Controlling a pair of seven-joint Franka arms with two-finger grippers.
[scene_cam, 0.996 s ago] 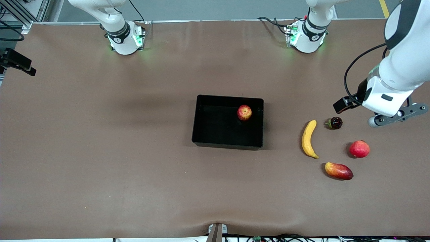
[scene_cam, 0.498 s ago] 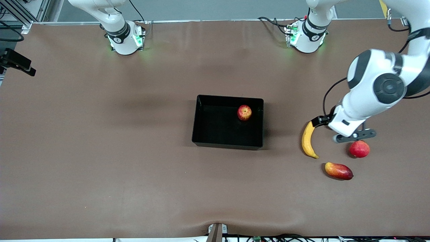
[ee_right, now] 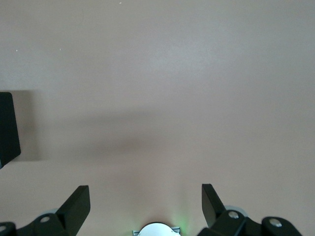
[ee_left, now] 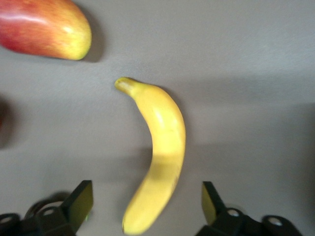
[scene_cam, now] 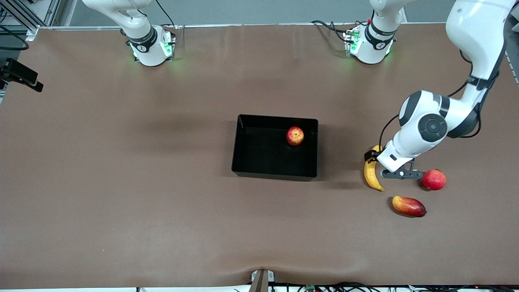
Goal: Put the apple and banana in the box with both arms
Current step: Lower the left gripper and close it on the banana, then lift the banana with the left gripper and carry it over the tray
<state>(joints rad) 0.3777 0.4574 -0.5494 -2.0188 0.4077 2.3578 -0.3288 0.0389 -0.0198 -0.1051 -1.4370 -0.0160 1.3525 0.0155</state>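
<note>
The apple (scene_cam: 294,135) lies in the black box (scene_cam: 274,175), in the corner toward the left arm's end, farthest from the front camera. The yellow banana (scene_cam: 369,175) lies on the table between the box and the left arm's end; it also shows in the left wrist view (ee_left: 165,142). My left gripper (scene_cam: 383,164) hangs low over the banana's end that lies farther from the front camera. It is open (ee_left: 146,194), with one finger on each side of the banana and not touching it. My right gripper (ee_right: 145,195) is open and empty, high over bare table near its own base.
A red-yellow mango (scene_cam: 408,206) and an evenly red round fruit (scene_cam: 434,179) lie close to the banana, toward the left arm's end. The mango also shows in the left wrist view (ee_left: 44,29). A corner of the box (ee_right: 7,128) shows in the right wrist view.
My left arm has swung in from the left arm's end and come down over the banana. It now hides the small dark fruit that lay beside the banana. The right arm has not moved.
</note>
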